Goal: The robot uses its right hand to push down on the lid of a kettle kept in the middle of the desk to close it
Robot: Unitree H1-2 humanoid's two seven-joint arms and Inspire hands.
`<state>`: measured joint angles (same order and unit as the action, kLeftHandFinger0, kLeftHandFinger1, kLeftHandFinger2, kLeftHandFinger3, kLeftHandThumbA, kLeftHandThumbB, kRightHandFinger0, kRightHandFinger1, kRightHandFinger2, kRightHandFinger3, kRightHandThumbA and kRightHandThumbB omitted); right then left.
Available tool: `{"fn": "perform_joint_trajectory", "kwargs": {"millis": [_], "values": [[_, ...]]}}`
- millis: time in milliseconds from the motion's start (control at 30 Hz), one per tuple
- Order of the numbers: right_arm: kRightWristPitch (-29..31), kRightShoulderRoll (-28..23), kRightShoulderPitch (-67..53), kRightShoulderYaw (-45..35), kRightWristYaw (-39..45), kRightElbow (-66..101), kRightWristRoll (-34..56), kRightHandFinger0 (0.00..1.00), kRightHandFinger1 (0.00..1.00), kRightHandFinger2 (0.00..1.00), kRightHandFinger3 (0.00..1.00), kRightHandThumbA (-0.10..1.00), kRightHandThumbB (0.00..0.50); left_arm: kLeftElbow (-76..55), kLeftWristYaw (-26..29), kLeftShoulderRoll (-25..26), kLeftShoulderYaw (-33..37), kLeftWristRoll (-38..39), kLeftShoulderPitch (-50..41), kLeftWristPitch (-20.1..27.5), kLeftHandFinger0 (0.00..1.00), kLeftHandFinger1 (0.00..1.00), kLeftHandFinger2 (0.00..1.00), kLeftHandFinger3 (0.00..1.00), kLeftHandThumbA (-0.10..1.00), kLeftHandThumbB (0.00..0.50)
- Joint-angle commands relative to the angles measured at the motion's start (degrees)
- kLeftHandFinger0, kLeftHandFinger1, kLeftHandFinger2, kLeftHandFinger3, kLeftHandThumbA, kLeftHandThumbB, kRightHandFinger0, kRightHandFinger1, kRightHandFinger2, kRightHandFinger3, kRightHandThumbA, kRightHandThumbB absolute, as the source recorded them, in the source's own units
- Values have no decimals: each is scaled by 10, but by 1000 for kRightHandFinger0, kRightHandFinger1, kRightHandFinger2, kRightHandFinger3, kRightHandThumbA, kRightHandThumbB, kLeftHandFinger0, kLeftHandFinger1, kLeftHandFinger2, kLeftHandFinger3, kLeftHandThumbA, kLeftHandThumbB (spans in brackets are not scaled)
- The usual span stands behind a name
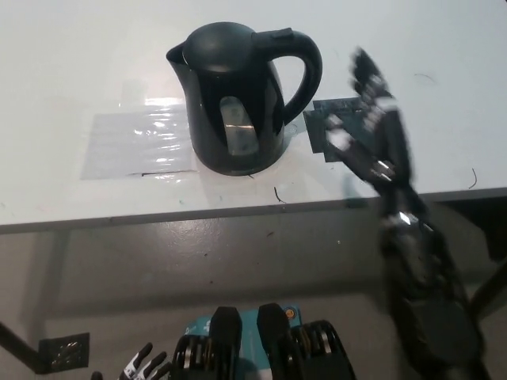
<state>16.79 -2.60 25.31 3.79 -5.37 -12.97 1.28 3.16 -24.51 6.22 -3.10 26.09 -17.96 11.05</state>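
Mid-counter [71,63] sits the black kettle [238,103], lid [220,39] down flat. Right hand [372,127] hangs off beside the handle, blurry, fingers spread, holding nothing.

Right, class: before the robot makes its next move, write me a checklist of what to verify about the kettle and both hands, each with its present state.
1. Kettle upright on the desk: ok.
2. Lid down, no gap seen: ok.
3. Right hand clear of the kettle, to its right: ok.
4. Right hand's fingers open or shut: open, though blurred.
5. Left hand resting low, below the desk edge: ok.
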Motion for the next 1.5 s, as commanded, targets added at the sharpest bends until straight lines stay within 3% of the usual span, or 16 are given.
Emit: {"fn": "perform_joint_trajectory", "kwargs": {"millis": [0, 100, 200, 333, 400, 600, 667, 733, 833, 900, 933, 1100, 1200, 1467], "values": [[6, -199, -295, 30, 115, 568, 120, 1000, 1000, 1000, 1000, 424, 396, -29, 3, 46, -56, 42, -2, 5, 1000, 1000, 1000, 1000, 1000, 478], [40, -182, -324, 20, 101, 519, 89, 975, 1000, 1000, 1000, 480, 427, -25, 8, 42, -62, 40, 3, 4, 1000, 1000, 1000, 1000, 1000, 487], [92, -169, -353, 8, 90, 412, 75, 1000, 1000, 1000, 1000, 425, 413, -23, 14, 38, -68, 40, 4, 4, 1000, 1000, 1000, 1000, 1000, 487], [101, -150, -357, 0, 83, 317, 97, 1000, 1000, 1000, 1000, 345, 378, -20, 11, 34, -75, 39, 4, 5, 1000, 1000, 1000, 1000, 1000, 488], [101, -134, -344, -17, 78, 253, 89, 1000, 1000, 1000, 1000, 367, 354, -19, 9, 30, -77, 37, 6, 3, 1000, 1000, 1000, 1000, 1000, 485], [101, -112, -315, -36, 83, 149, 95, 1000, 1000, 1000, 1000, 473, 377, -16, 6, 24, -81, 35, 13, -3, 1000, 1000, 1000, 1000, 1000, 481], [101, -100, -295, -50, 78, 95, 70, 1000, 1000, 1000, 1000, 520, 357, -14, 6, 24, -82, 36, 18, -3, 1000, 1000, 1000, 1000, 1000, 482], [101, -96, -274, -53, 87, 26, 81, 1000, 1000, 1000, 1000, 502, 283, -14, 3, 25, -81, 37, 21, 0, 1000, 1000, 1000, 1000, 1000, 485], [91, -96, -246, -53, 125, -28, 134, 1000, 1000, 1000, 1000, 481, 212, -10, 5, 26, -81, 31, 31, 4, 1000, 1000, 1000, 1000, 1000, 500], [85, -95, -222, -61, 141, -71, 155, 1000, 1000, 1000, 1000, 442, 165, -9, 5, 26, -79, 28, 40, 6, 1000, 1000, 1000, 1000, 1000, 500], [69, -91, -213, -69, 144, -82, 170, 1000, 1000, 1000, 1000, 390, 114, -6, 6, 27, -78, 20, 43, 11, 1000, 1000, 1000, 1000, 1000, 499], [50, -82, -185, -87, 150, -114, 180, 1000, 1000, 1000, 1000, 287, 5, -6, 8, 27, -80, 17, 48, 11, 1000, 1000, 1000, 1000, 1000, 500], [37, -83, -183, -87, 160, -102, 184, 1000, 1000, 1000, 1000, 215, 0, -3, 3, 25, -80, 18, 46, 18, 1000, 1000, 1000, 1000, 1000, 500], [11, -83, -185, -91, 157, -85, 179, 1000, 1000, 1000, 1000, 183, 0, -2, 4, 23, -80, 18, 41, 22, 1000, 1000, 1000, 1000, 1000, 499]]}}
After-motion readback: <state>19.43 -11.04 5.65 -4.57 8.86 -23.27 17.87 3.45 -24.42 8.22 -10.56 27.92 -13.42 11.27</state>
